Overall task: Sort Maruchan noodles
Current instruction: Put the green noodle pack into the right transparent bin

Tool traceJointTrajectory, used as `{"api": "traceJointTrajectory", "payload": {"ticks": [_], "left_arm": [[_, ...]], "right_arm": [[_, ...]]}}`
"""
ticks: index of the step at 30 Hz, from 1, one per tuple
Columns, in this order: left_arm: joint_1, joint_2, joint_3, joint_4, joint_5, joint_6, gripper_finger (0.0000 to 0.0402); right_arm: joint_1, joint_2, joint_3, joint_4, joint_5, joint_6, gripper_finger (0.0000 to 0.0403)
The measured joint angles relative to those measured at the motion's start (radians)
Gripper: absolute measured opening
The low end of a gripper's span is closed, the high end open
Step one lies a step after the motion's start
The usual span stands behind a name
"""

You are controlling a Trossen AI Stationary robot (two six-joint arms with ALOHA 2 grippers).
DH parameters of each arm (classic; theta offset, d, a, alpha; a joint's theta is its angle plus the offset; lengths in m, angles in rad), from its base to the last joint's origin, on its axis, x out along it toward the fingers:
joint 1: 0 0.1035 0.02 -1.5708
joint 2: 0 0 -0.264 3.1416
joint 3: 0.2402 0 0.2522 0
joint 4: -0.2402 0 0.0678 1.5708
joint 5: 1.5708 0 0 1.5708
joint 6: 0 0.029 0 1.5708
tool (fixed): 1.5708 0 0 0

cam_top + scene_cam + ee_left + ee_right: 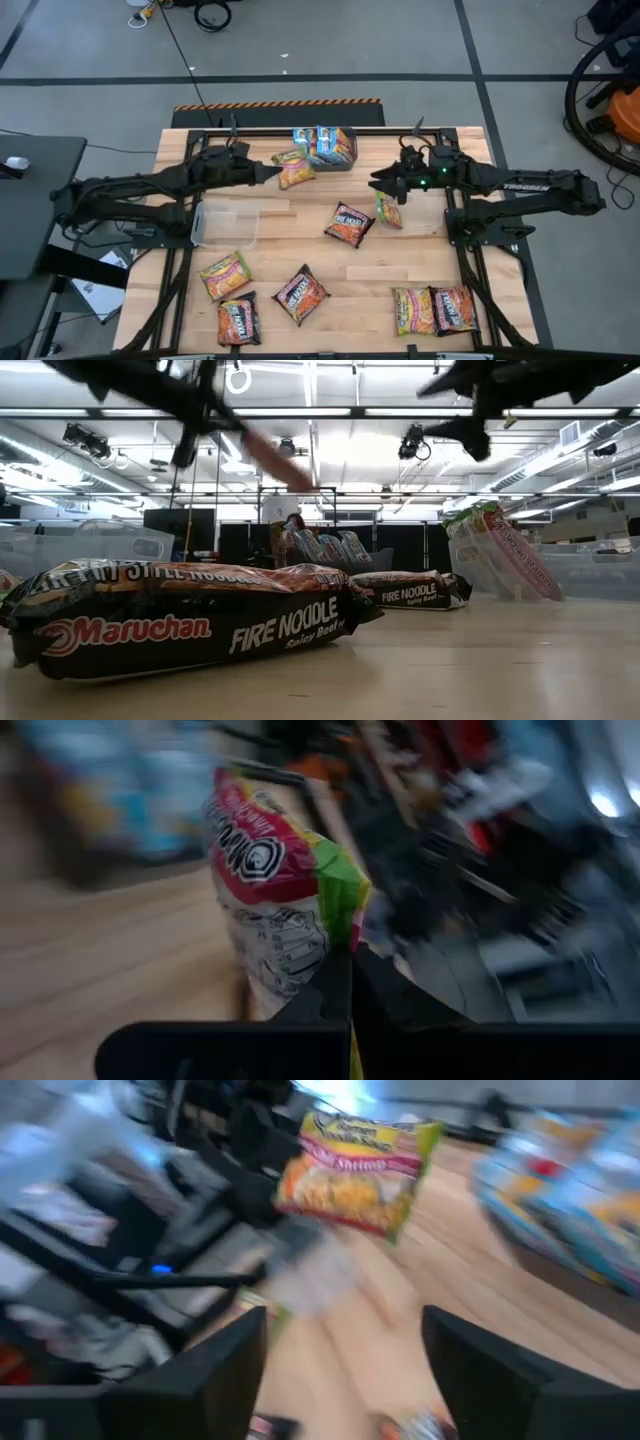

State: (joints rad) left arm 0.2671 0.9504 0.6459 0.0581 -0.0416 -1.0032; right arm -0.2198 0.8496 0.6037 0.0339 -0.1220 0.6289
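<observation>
My left gripper [278, 172] is over the table's far middle and is shut on a yellow packet with a pink and green label [296, 170], which also shows in the right wrist view [355, 1175]. My right gripper [385, 186] hovers open [345, 1380] to its right. Below the right gripper a green-labelled packet [388, 212] stands tilted on its lower end [495, 550], untouched. Blue-labelled packets fill a bin [325, 145] at the far edge. Dark Fire Noodle packets [349, 224] [190, 625] lie flat on the wood. My left gripper pinches the packet by its green end seam [345, 935] between the two shut fingers [330, 990]. The fingers come nearly level from the table's left. The packet is lifted well clear of the table [280, 460] and sticks out beyond the fingertips.
A clear tub [225, 222] sits left of centre. Several packets lie along the near edge [225, 275], [238, 320], [300, 294], [412, 310], [453, 308]. Bare wood shows at the near middle [350, 285]. A person sits in the room behind [295, 525].
</observation>
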Motion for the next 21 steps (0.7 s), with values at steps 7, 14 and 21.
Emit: {"api": "traceJointTrajectory", "payload": {"ticks": [7,14,21], "left_arm": [[-0.218,0.004,0.109,0.178,-0.092,0.298,0.0001],[-0.326,0.027,0.110,0.309,-0.171,0.419,0.0001],[-0.367,0.125,0.109,0.465,-0.179,0.433,0.0001]], "right_arm": [[0.018,0.081,0.000,0.283,-0.143,0.106,0.0330],[0.044,0.163,0.000,0.609,-0.157,0.194,0.0341],[0.046,0.252,0.000,0.655,-0.089,0.213,0.0327]]}}
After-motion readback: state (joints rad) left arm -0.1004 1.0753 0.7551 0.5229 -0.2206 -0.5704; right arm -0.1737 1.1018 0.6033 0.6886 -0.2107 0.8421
